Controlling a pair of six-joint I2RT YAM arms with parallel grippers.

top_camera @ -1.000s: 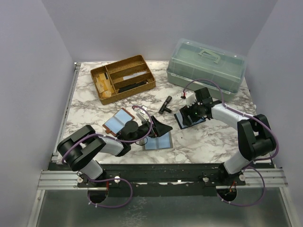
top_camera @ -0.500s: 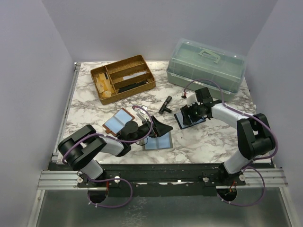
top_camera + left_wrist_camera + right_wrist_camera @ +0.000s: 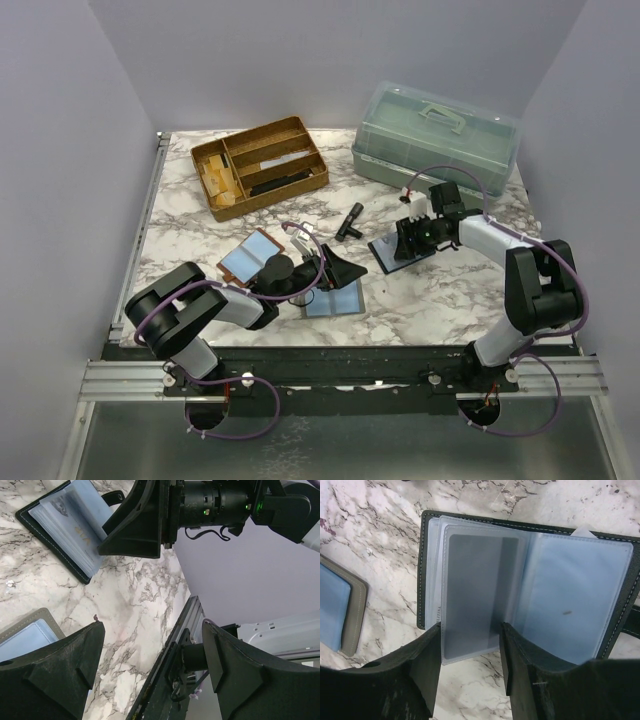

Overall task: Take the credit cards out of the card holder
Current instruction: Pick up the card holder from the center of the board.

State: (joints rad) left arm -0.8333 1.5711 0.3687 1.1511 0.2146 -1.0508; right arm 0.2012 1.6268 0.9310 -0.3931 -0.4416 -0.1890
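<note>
2 containers and a small black part on the marble bench (image 3: 200,215)

A brown divided tray (image 3: 245,134) sits at the back left, with pale wooden blocks (image 3: 218,180) in its left compartment and a long dark item (image 3: 280,183) in another. A translucent green toolbox (image 3: 436,140), lid down and handle on top, stands at the back right. A small black part (image 3: 349,221) lies on bare marble near mid-bench. A metal rail (image 3: 340,378) runs along the near edge.

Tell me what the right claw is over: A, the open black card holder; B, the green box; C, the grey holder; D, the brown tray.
A: in the right wrist view the right claw has its fingers either side of a clear sleeve of the open black card holder.
</note>
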